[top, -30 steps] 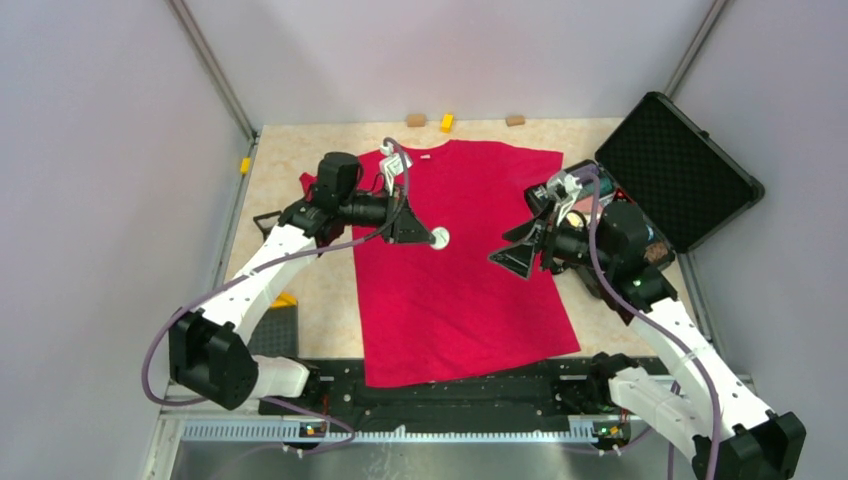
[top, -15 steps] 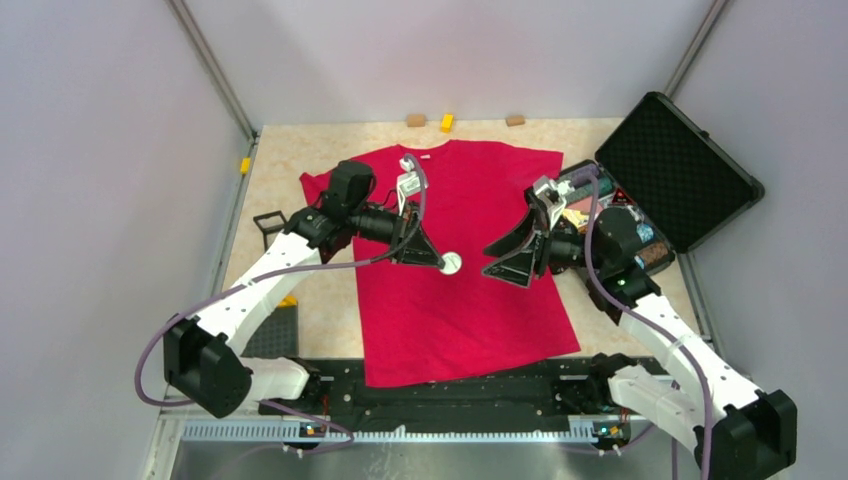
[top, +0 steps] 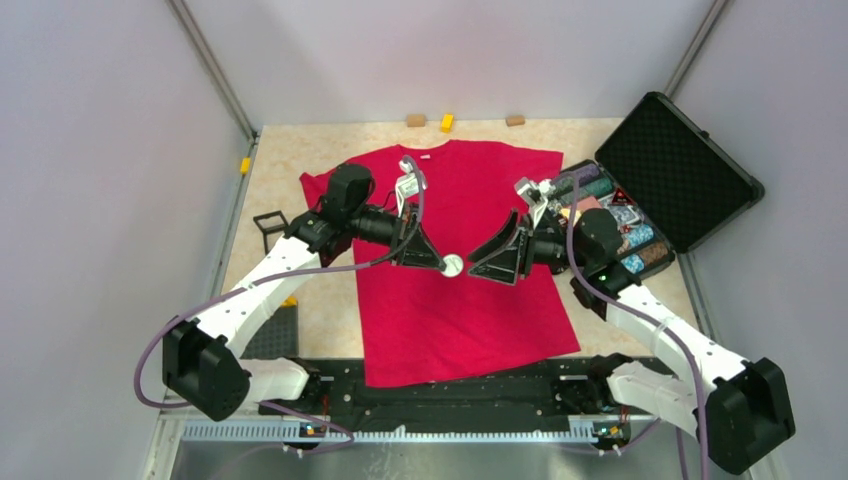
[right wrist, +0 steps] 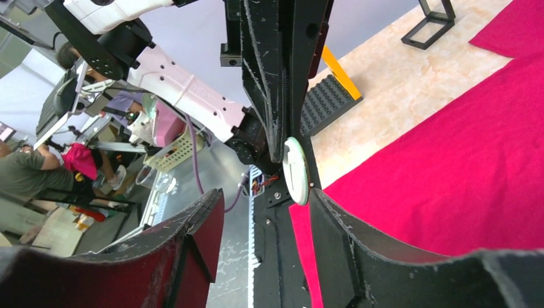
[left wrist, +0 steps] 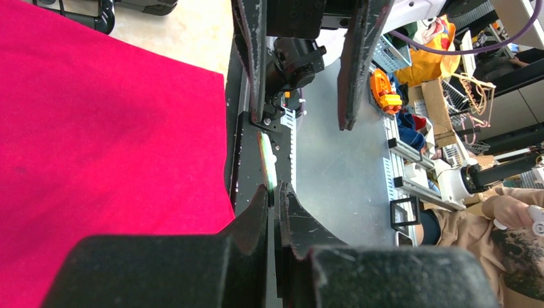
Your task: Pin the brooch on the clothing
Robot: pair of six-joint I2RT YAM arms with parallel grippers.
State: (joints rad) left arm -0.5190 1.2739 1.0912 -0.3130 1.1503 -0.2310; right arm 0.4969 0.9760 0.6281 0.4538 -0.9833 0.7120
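The clothing, a red T-shirt (top: 450, 300), lies flat on the table. Above its middle my left gripper (top: 443, 264) is shut on the brooch (top: 453, 265), a small pale round disc. The left wrist view shows the brooch (left wrist: 266, 160) edge-on, pinched at my left gripper's (left wrist: 273, 192) fingertips. My right gripper (top: 487, 262) faces it from the right, open. In the right wrist view the brooch (right wrist: 295, 170) hangs just beyond the right gripper (right wrist: 266, 205), close to the tip of one of its fingers (right wrist: 346, 244); I cannot tell if they touch. The shirt (right wrist: 449, 173) lies below.
An open black case (top: 690, 170) with colourful trinkets (top: 615, 215) sits at the right edge of the shirt. Small blocks (top: 447, 122) lie along the back wall. A black wire stand (top: 268, 222) and a dark ridged pad (top: 275, 330) sit to the left.
My right gripper has moved a little left towards the brooch, and its jaws have narrowed. My left gripper carried the brooch a little right and nearer, then held still.
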